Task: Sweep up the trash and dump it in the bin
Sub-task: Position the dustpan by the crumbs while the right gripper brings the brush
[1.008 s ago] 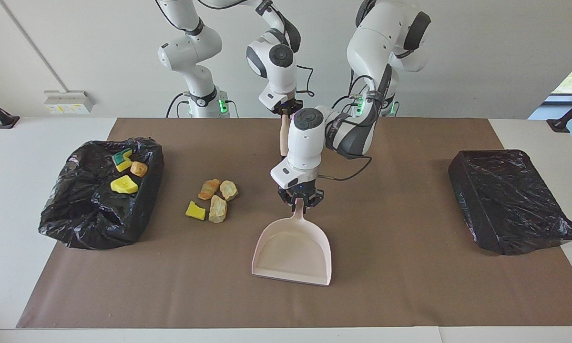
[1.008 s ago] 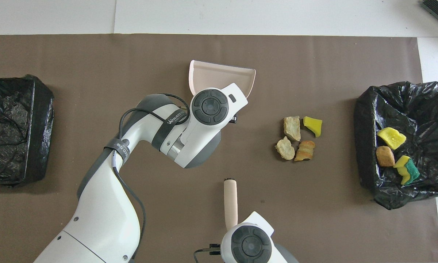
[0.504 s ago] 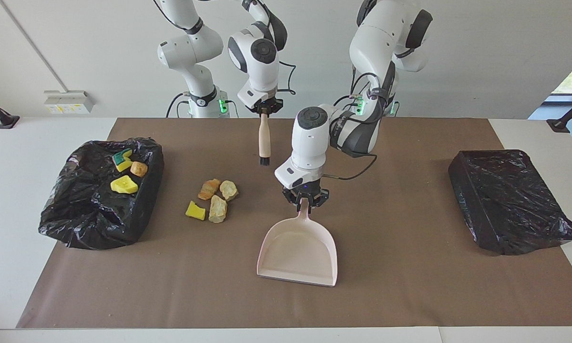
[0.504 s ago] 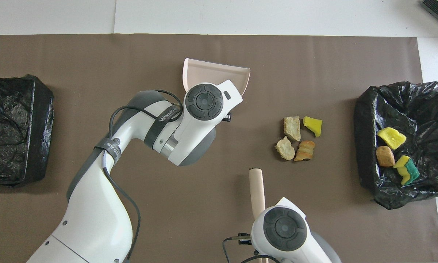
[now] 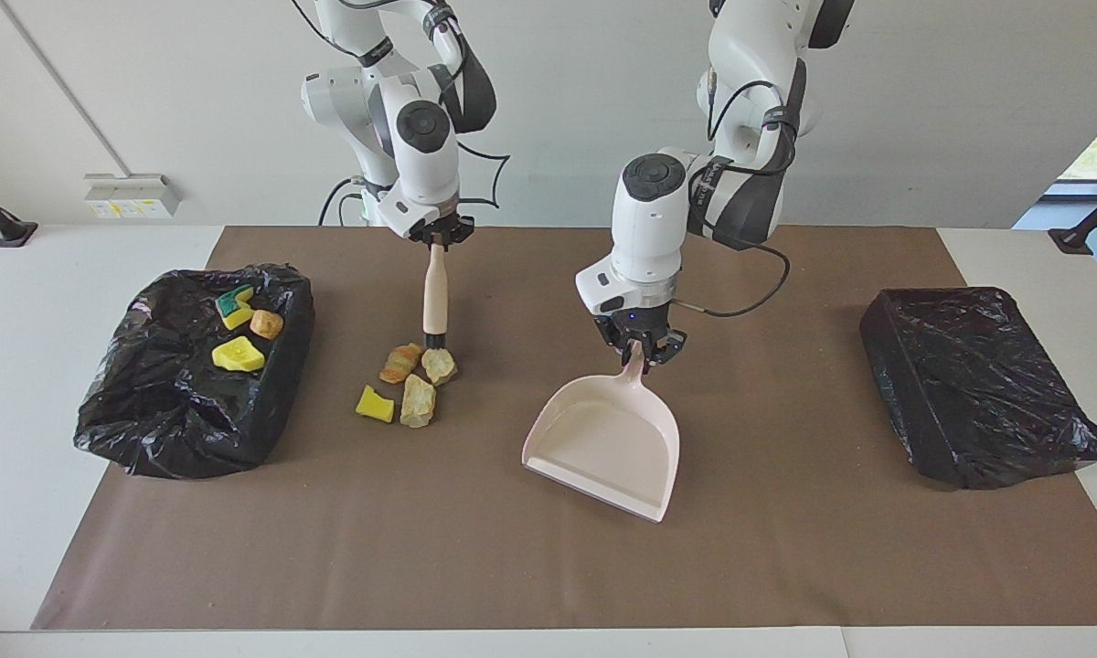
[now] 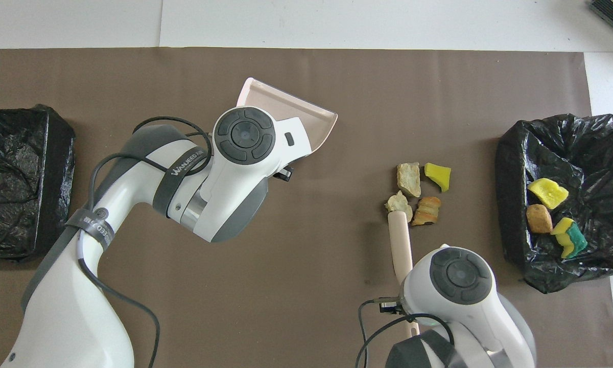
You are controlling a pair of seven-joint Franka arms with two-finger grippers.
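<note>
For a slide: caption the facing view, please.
Right end effector holds a brush at four trash pieces; left end effector holds a dustpan.

strap on left arm (image 6: 181, 166), partly legible lettering

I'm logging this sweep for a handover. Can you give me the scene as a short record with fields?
left gripper: shut on the dustpan handle, pan tilted, mouth away from the robots
right gripper: shut on the brush, held roughly level, bristle end toward the loose trash
loose trash: four pieces on the brown mat
binned trash: three pieces in the open bin at the right arm's end
covered bin: at the left arm's end
</note>
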